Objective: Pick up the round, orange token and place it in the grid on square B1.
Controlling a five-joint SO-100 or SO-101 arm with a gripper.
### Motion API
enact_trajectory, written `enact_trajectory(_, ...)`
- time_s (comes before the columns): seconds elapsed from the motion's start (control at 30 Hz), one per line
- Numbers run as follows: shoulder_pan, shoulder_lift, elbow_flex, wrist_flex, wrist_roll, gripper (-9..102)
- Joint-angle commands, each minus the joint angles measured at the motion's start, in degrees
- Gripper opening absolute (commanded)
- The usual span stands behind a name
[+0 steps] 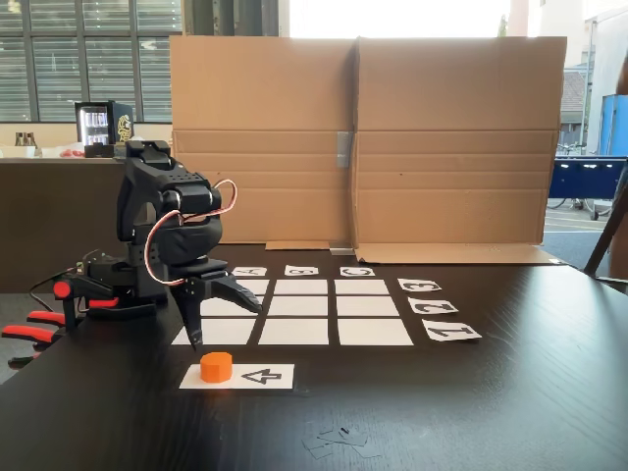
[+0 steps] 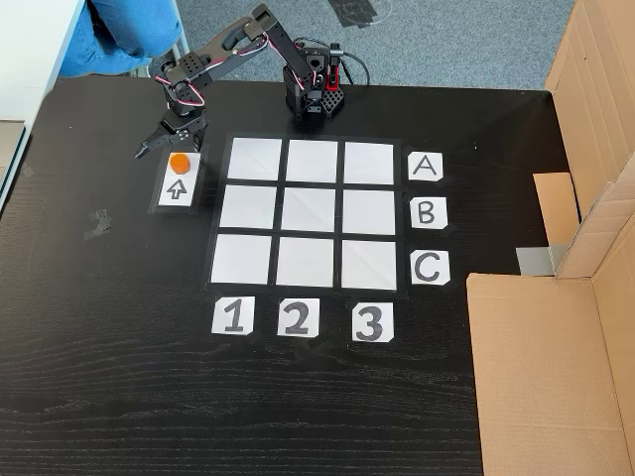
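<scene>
The orange token (image 1: pixel 216 366) (image 2: pixel 179 163) sits on the end of a white paper strip with a black arrow (image 1: pixel 257 376) (image 2: pixel 179 188), beside the grid (image 1: pixel 367 305) (image 2: pixel 369 213). My black gripper (image 1: pixel 221 319) (image 2: pixel 170 146) hangs open just above the token, on the arm-base side, with its fingers spread and nothing between them. Square B1 (image 1: pixel 294 332) (image 2: pixel 246 209) is bare: it is the middle square of the grid's near row in one fixed view, and the left square of the middle row in the other.
A tall cardboard wall (image 1: pixel 363 137) (image 2: pixel 556 367) stands along the far side of the table. Red-and-black clamps (image 1: pixel 39 319) hold the arm base (image 2: pixel 316 94) at the table edge. Letter labels (image 2: pixel 426 213) and number labels (image 2: pixel 296 317) border the grid. A person's leg (image 2: pixel 119 30) shows beyond the table.
</scene>
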Motion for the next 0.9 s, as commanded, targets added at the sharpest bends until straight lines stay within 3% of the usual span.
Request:
enact_trajectory(0.0, 0.8, -1.0, -3.7, 0.1, -0.4, 81)
enact_trajectory(0.4, 1.0, -6.0, -8.5, 0.1, -0.7, 80)
enact_trajectory(0.53, 0.8, -6.3, -8.6, -0.1, -1.8, 68)
enact_trajectory(0.67, 0.8, -6.9, -8.4, 0.1, -4.3, 49)
enact_trajectory(0.87, 1.1, -7.6, -8.6, -0.5, -7.8, 13)
